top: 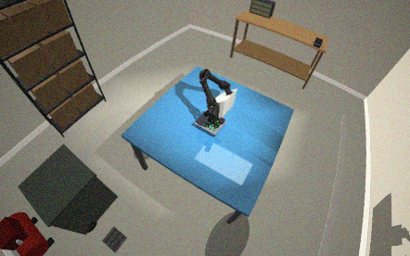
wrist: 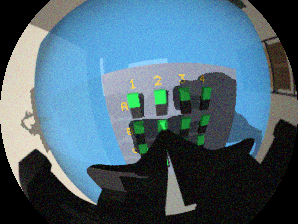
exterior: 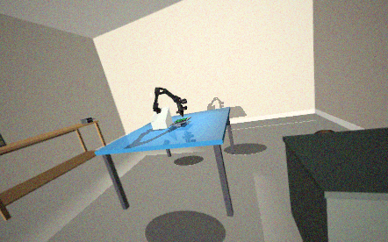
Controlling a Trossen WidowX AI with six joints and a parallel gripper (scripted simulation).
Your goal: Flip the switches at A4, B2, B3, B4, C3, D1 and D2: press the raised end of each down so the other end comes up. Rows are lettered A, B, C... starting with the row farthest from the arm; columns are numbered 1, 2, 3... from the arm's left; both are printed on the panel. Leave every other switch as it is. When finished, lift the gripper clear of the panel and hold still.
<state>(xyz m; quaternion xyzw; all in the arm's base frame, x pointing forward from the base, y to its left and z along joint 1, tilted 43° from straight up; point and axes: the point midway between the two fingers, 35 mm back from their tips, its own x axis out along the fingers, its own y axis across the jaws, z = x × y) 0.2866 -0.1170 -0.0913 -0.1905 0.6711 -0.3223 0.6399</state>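
Note:
The grey switch panel [top: 203, 128] [wrist: 113, 111] lies on the blue table, with yellow numbers 1 to 4 and row letters. In the wrist view, switches A1 [wrist: 133, 100], A2 [wrist: 160, 97], A3 [wrist: 184, 94] and A4 [wrist: 206, 93] show green toward the far side and dark toward the near side. B1 [wrist: 138, 126], B3 [wrist: 185, 123] and B4 [wrist: 204, 120] look alike. My gripper [wrist: 164, 133] [exterior: 183, 116] is shut and empty, its tip over the near part of B2 [wrist: 162, 124]; contact cannot be told. Most of row C and all of row D are hidden behind it.
A white block [top: 226, 104] [exterior: 161, 120] stands by the arm on the blue table [top: 163, 125] [exterior: 207, 131]. The arm's shadow darkens the panel's right side. A shelf, a bench and a dark cabinet stand away from the table.

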